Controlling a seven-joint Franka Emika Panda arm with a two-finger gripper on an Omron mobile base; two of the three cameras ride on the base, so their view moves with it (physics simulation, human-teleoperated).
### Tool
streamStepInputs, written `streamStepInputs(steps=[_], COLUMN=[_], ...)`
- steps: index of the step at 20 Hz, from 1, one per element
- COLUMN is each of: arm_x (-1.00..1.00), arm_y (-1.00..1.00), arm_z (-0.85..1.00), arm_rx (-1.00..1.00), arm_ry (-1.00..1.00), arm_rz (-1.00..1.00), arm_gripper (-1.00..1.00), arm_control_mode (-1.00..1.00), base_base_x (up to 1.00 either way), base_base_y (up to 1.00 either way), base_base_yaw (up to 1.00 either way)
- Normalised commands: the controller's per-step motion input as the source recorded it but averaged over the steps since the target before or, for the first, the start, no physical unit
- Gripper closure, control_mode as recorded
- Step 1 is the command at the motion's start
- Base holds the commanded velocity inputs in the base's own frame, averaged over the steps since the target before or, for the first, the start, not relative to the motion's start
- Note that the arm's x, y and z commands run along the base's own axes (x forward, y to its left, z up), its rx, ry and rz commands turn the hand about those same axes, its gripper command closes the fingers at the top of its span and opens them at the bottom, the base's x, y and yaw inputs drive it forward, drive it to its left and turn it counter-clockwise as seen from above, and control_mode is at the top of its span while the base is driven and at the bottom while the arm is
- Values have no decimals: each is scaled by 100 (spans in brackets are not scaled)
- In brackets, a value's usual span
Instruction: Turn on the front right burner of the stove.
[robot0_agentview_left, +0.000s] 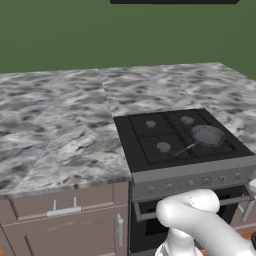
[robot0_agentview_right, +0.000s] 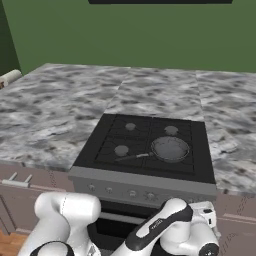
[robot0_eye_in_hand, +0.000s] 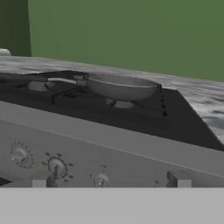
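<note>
The stove has a black four-burner cooktop and a grey front strip of small round knobs. A round grey frying pan sits on the front right burner, handle pointing left. In the hand view a little of that burner's disc shows under the pan. My gripper hangs low, just in front of the knob strip. It is open, with its fingertips wide apart and nothing between them. Three knobs, one of them, sit ahead of it.
Grey marble counter surrounds the stove on both sides. A brown cabinet with drawers stands left of the oven door. The oven's bar handle runs just behind my arm. A green wall closes the back.
</note>
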Motion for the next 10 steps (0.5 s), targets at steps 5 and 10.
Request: streamStepInputs(steps=[5, 10], arm_x=[6, 1], arm_y=[-1, 0], arm_z=[-25, -40], arm_rx=[0, 0], arm_ry=[0, 0], arm_rz=[0, -2], arm_gripper=[-100, -100], arm_control_mode=[-100, -100], base_base_x=[0, 0], base_base_y=[0, 0], base_base_yaw=[0, 0])
